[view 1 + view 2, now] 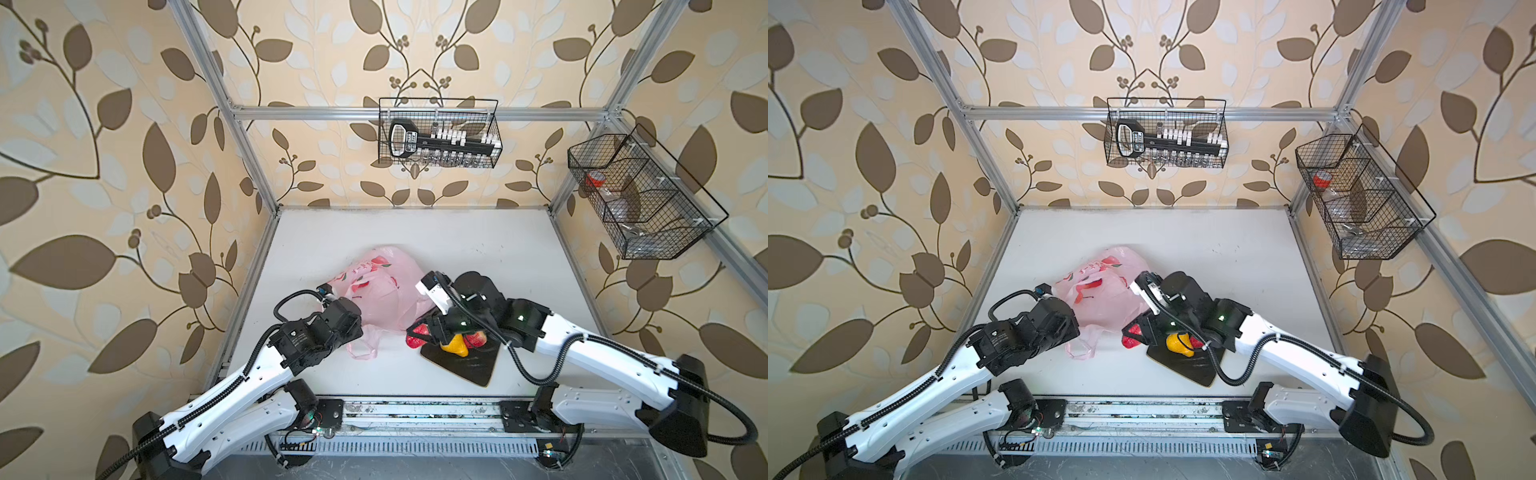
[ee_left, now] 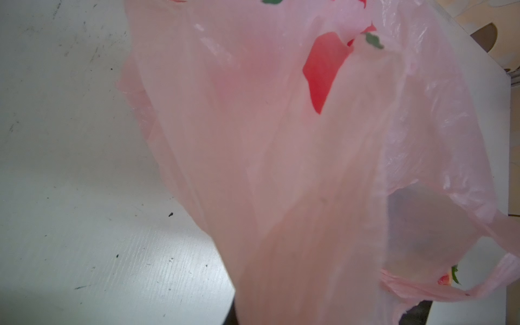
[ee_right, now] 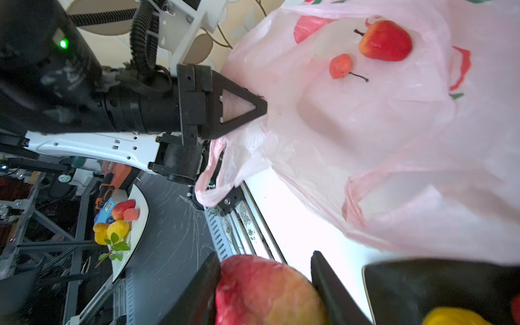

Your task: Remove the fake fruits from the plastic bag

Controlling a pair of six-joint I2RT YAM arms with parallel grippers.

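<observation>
Across the white table (image 1: 374,241), by count: one plastic bag (image 1: 386,291), one black plate (image 1: 465,368), two grippers, five fake fruits (image 1: 1177,345) in sight.

Inside the bag, through its open mouth in the right wrist view, two: a glossy red apple shape (image 3: 385,40) with a dark stem and, just beside it, a smaller pink-orange fruit (image 3: 341,66) with a thin stem.

Outside the bag, three. On the plate, a yellow pear shape (image 1: 455,345) touching a red fruit (image 1: 477,338). Just beside the plate's corner nearest the bag, a red-and-yellow apple (image 3: 267,292), clamped between the two half-spread fingers of the right gripper (image 3: 264,267); lifted off the table.

As for the bag: thin, translucent, pale pink, crumpled, printed with flat red fruit and green leaves. Lying mid-table, left of the plate in both top views, mouth toward the plate. Two loop handles (image 3: 350,209), both limp. Pinched at the rim by the left gripper (image 3: 263,105), tips pressed together on the film.

On the frame behind and to the right, two black wire baskets (image 1: 438,133).
</observation>
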